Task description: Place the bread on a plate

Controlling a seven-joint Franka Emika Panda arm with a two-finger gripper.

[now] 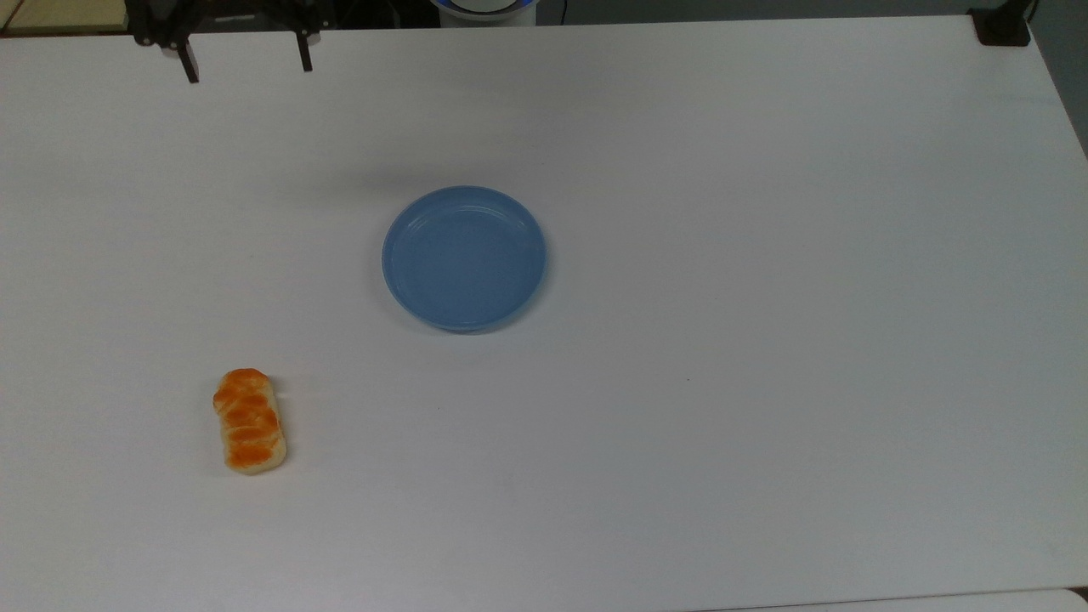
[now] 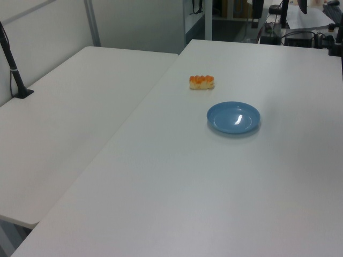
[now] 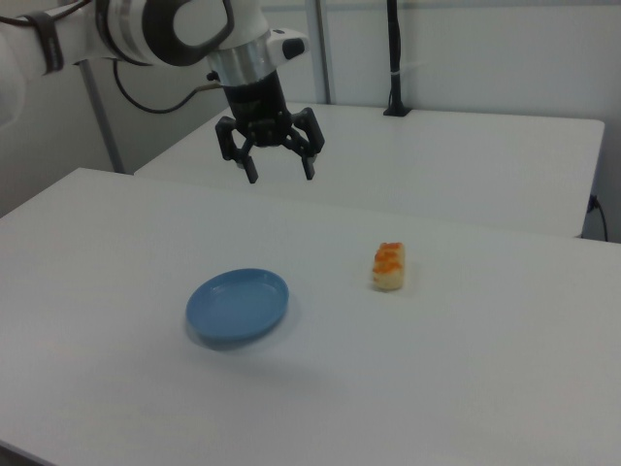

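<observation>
Two black fingers of the empty tool spread wide above the smooth white counter, glossy segmented bread apart from the round blue plate.

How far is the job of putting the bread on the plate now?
Nothing is done: the bread lies on the table, apart from the empty plate. The gripper hangs open above the table, holding nothing. Grasping, carrying and placing remain.
</observation>
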